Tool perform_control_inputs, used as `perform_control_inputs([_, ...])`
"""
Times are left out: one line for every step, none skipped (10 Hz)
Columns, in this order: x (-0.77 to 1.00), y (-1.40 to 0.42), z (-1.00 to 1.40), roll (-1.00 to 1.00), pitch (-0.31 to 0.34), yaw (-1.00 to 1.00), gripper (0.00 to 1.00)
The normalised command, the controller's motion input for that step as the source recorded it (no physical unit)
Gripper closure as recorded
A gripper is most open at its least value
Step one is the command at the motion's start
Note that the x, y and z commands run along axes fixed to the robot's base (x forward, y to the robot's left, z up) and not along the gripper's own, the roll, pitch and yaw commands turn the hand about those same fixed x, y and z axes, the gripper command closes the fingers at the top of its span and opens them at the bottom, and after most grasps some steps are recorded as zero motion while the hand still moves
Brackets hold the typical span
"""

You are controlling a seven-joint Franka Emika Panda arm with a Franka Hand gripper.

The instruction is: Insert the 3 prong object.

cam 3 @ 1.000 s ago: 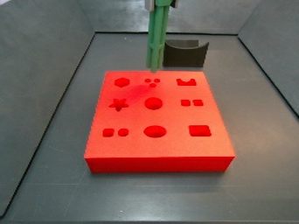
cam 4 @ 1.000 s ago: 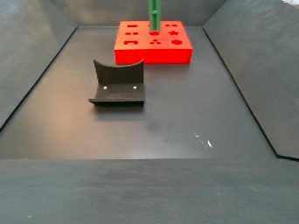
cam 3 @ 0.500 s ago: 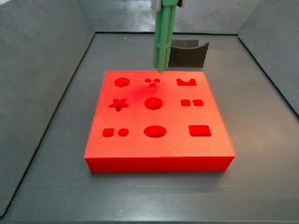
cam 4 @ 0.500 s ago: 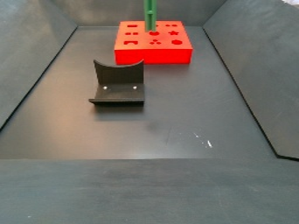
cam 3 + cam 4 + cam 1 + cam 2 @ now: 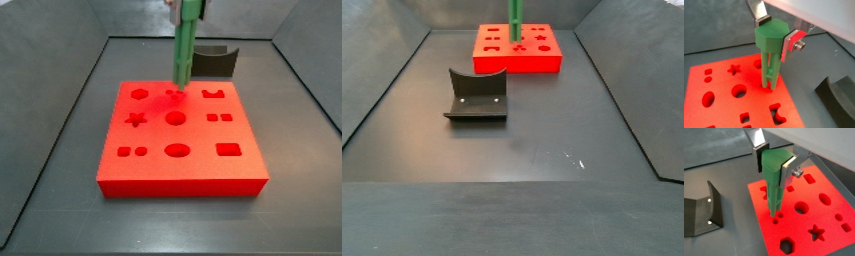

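We see the gripper coming down from above over the far part of the red block. Its flat silver fingers are clamped on the thick green head of the 3 prong object, one plate on each side, so the claw is closed on the piece. In a side view only the lower edge of the gripper shows at the frame's top.

The 3 prong object hangs upright, slim rods pointing down. In both wrist views its tips sit right at the block's top face, by the group of three small round holes. We cannot tell whether the tips touch or have entered them. In both side views the green shaft stands vertical over the block.

The block carries cut-outs of varied shape: a star, a circle, an oval, a square. All look unfilled.

The fixture, a dark bracket on a base plate, stands on the floor, well apart from the block in that view. The floor is dark grey, with grey walls around.
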Motion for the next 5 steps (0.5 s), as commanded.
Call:
perform_control_inputs([-0.14,0.01,-0.32,-0.05,-0.220,0.00,1.00])
perform_control_inputs([-0.07,0.00,-0.10,0.00,-0.141,0.00,1.00])
perform_control_inputs([-0.07,0.00,0.00,0.00,-0.069,0.00,1.00])
perform_control_inputs([-0.15,0.03,0.03,0.00,-0.044,-0.03,1.00])
perform_control_inputs([-0.23,0.01,0.00,0.00,-0.064,-0.02,1.00])
